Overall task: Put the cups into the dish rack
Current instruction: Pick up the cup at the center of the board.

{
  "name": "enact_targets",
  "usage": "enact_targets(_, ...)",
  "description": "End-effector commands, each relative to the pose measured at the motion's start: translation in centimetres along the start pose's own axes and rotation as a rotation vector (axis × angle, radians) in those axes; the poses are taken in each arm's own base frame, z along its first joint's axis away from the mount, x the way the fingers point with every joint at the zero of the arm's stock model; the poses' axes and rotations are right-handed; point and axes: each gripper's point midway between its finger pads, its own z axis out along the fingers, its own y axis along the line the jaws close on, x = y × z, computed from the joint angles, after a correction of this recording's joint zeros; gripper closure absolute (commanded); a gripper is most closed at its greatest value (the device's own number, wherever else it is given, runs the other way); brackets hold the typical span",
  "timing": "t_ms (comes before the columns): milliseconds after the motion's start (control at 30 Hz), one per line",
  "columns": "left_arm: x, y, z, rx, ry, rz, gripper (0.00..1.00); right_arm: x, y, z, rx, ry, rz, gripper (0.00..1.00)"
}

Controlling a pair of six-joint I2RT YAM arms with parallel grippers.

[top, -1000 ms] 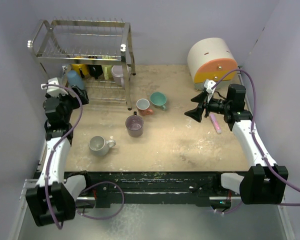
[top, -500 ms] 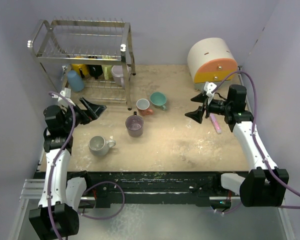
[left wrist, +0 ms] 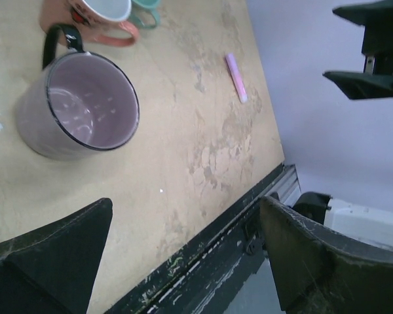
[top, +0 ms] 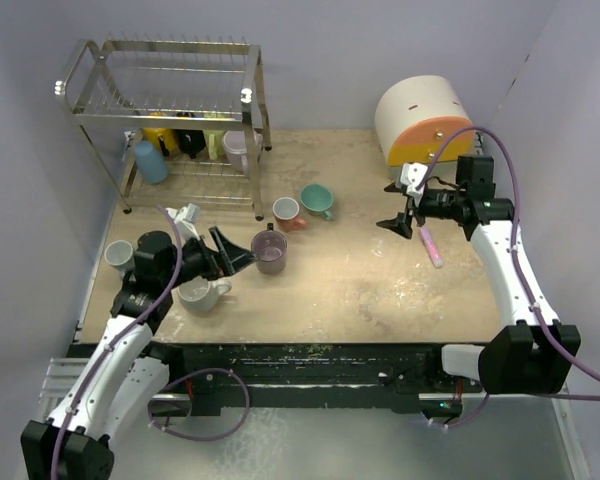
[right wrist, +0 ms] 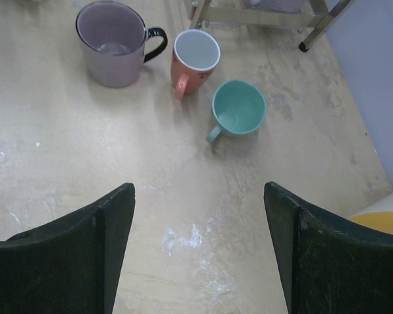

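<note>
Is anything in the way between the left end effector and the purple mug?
Nothing visible. The left end effector is open, and only bare table lies between it and the purple mug.

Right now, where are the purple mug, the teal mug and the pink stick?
purple mug (right wrist: 111, 44), right wrist view, on its inner floor.
teal mug (right wrist: 239, 106), right wrist view, on its inner floor.
pink stick (left wrist: 236, 77), left wrist view, on the middle of its length.

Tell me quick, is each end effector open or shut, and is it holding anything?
Left end effector: open, holding nothing.
Right end effector: open, holding nothing.
</note>
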Motion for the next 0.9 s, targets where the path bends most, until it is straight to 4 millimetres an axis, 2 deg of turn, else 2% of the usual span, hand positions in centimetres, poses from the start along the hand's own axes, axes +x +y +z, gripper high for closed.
enact_targets(0, 0.6, -1.3, 0.9, 0.011, -0.015, 0.025, 0.05, 0.3, 0.1, -0.3, -0.019, 0.065, -0.107, 0.18)
enact_targets(100, 1.4, -2.0, 1.5, 0.041, 0.009, 0.021, 0.05, 0.3, -0.1, 0.4, -0.013, 0.104, -0.161, 0.17)
enact_targets(300, 2.3, -2.1, 2.1, 0.052, 0.025, 0.009, 0.05, 0.5, 0.4, 4.0, -0.084, 0.192, -0.246, 0.16)
enact_targets(467, 2.8, -1.5, 2.3, 0.047, 0.026, -0.012, 0.05, -0.1, -2.2, 6.9, -0.09, 0.243, -0.228, 0.16)
enact_targets(633, 2.8, -1.6, 2.2, 0.053, 0.012, -0.027, 0.04, -0.2, -5.3, 10.3, -0.042, 0.333, -0.106, 0.17)
enact_targets(867, 1.4, -2.2, 1.5, 0.021, -0.021, 0.013, 0.04, 2.4, -9.1, 14.9, 0.036, 0.432, 0.108, 0.19)
